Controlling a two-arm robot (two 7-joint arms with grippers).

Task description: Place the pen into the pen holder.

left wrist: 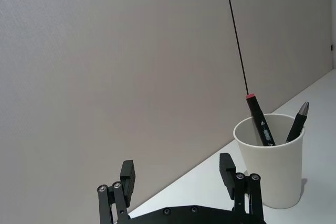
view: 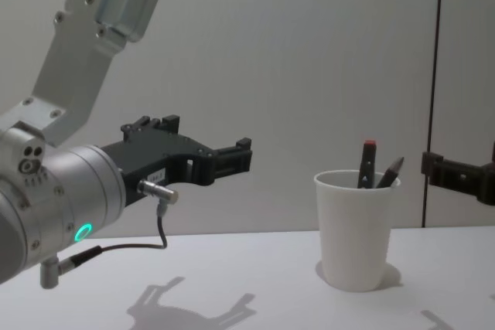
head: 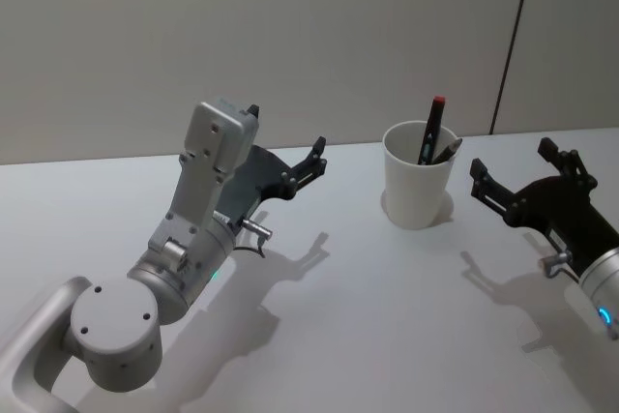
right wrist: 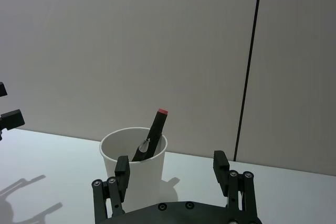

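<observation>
Already upright in the pen holder (head: 418,186), pen (head: 431,130), between both open claws.

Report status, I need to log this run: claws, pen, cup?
Left claw open, empty, left of cup. Right claw open, empty, right of it. Pen stands in pen holder beside another pen. Nothing blocking.

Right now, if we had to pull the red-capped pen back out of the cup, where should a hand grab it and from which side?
Probably the red-capped pen's top end, which sticks up above the cup rim. Come from above: the cup wall hides its lower part, and a second pen leans beside it, so pinch high on the cap end.
</observation>
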